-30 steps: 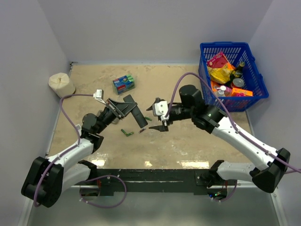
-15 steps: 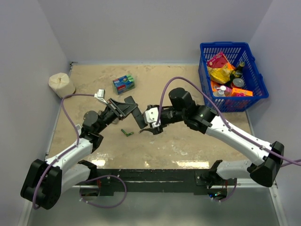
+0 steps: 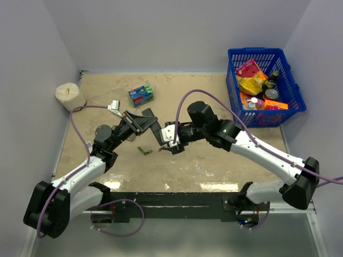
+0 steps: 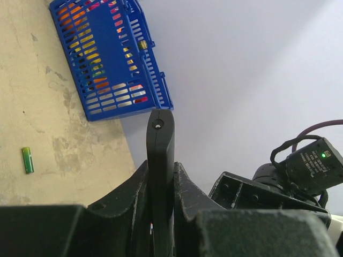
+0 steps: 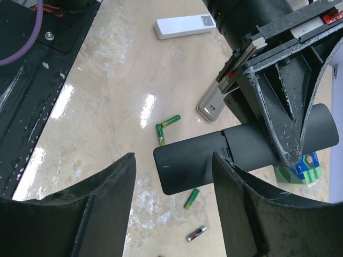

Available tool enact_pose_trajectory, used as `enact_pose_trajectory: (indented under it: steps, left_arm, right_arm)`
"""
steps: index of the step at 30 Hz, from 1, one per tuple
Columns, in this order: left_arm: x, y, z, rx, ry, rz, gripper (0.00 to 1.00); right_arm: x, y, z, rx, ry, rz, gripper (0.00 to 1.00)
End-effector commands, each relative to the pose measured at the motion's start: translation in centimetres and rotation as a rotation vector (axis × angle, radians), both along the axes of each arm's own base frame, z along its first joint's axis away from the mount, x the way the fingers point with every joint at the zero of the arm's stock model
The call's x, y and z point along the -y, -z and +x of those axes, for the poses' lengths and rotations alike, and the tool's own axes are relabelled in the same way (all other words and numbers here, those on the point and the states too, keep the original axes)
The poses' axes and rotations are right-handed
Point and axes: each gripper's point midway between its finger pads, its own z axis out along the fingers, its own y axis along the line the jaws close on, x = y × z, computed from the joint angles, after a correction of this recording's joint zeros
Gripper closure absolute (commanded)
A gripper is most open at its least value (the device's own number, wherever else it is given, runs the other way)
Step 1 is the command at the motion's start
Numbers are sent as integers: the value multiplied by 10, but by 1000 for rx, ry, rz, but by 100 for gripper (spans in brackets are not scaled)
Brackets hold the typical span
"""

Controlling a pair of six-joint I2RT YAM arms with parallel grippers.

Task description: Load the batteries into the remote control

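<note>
Raised off the mottled beige surface (image 3: 187, 91): slim black rectangular plastic remote control (image 5: 214, 160), pinched in left gripper (image 4: 161, 171) jaws. Right gripper (image 5: 172, 158) jaws wide, near its free end. Loose at 7 o'clock of it: small green cylindrical batteries (image 5: 168, 122). Possible hazard: knocking remote askew on contact.

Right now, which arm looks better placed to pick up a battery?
Probably the right. The right jaws are open and empty, near the loose batteries on the table; the left jaws are clamped on the remote control.
</note>
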Motion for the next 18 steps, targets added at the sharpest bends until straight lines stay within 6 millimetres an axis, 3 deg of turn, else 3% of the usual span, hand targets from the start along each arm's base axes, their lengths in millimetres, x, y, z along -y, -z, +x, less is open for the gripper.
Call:
enact_pose_trajectory:
  steps: [1,18]
  left_arm:
    - [1,-27,-1,57,19,-34,100]
    - [4,-31,-5,34,52,-71,100]
  right_arm:
    - [-2,-5,6,47,20,10,40]
    - [-2,8,16,134,80,-18,45]
